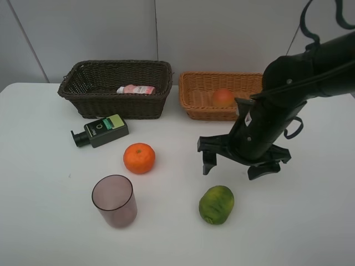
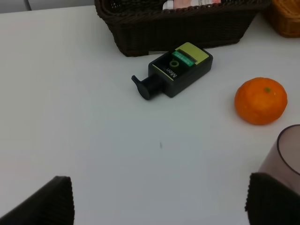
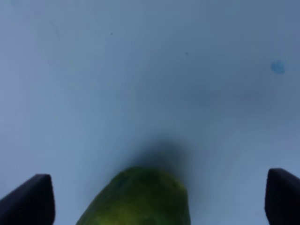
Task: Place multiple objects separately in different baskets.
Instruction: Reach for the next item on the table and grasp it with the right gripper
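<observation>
green fruit could roll out of a wide-open grasp

the green mottled fruit (image 1: 216, 204) lies on its side on the white table (image 1: 44, 210), at the near edge, well apart from both baskets. the right gripper (image 1: 233, 169) hangs just behind and above it with its fingers spread wide and nothing between them. in the right wrist view only the fruit's rounded end shows between the fingers, so the gripper is probably not centred over it yet.

closing now would likely catch that tapering end, and the smooth oval skin could squirt out or roll toward the table edge. coming down off-centre could also nudge it away. the carry has its own risk: the light tan basket (image 1: 194, 105), already holding the red-yellow fruit (image 1: 223, 97), sits close behind the arm, and a low swing could clip its rim. the dark brown basket (image 1: 111, 105) holds the small pink bottle (image 1: 136, 89), so dropping fruit there would mix the sorts.

the orange (image 1: 139, 158), mauve cup (image 1: 114, 200) and dark green pump bottle (image 1: 101, 131) wait on the table. the left gripper (image 2: 161, 206) is spread apart and empty.

the pump bottle's label reads "men" beside a green ring mark. the pink bottle's print is too small to read.
</observation>
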Motion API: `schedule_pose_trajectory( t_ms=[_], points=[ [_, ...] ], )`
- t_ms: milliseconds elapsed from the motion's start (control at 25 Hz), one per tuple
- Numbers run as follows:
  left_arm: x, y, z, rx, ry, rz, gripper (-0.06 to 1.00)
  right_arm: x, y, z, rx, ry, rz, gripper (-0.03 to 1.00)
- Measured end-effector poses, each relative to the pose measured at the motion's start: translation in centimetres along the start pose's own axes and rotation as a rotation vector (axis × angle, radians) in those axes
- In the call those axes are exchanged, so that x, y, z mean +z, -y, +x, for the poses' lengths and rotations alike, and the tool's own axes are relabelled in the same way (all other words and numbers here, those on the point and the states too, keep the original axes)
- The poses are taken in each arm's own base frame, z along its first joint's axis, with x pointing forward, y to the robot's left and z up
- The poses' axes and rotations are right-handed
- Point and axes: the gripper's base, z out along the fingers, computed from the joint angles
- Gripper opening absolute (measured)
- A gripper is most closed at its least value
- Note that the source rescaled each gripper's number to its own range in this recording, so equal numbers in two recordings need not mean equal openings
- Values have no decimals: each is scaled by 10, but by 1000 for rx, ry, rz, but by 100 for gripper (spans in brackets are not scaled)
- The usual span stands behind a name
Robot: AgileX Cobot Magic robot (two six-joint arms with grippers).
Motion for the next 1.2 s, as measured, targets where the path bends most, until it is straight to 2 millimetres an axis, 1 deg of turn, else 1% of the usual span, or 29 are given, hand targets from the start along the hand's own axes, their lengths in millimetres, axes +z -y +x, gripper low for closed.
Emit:
schedule_pose_trajectory(
  t_ms=[80,240,680,920,1200],
  points=[
    [0,0,0,0,0,0,95,3,0,5,9,-8,8,95],
    [0,0,0,0,0,0,95,4,-8,15,-10,-27,3,95],
    [0,0,0,0,0,0,95,5,-23,29,-19,-60,-26,95],
    [0,0,0,0,0,0,95,22,-24,31,-6,-105,3,95],
    [0,0,0,0,0,0,95,33,-23,32,0,-135,29,95]
  ],
)
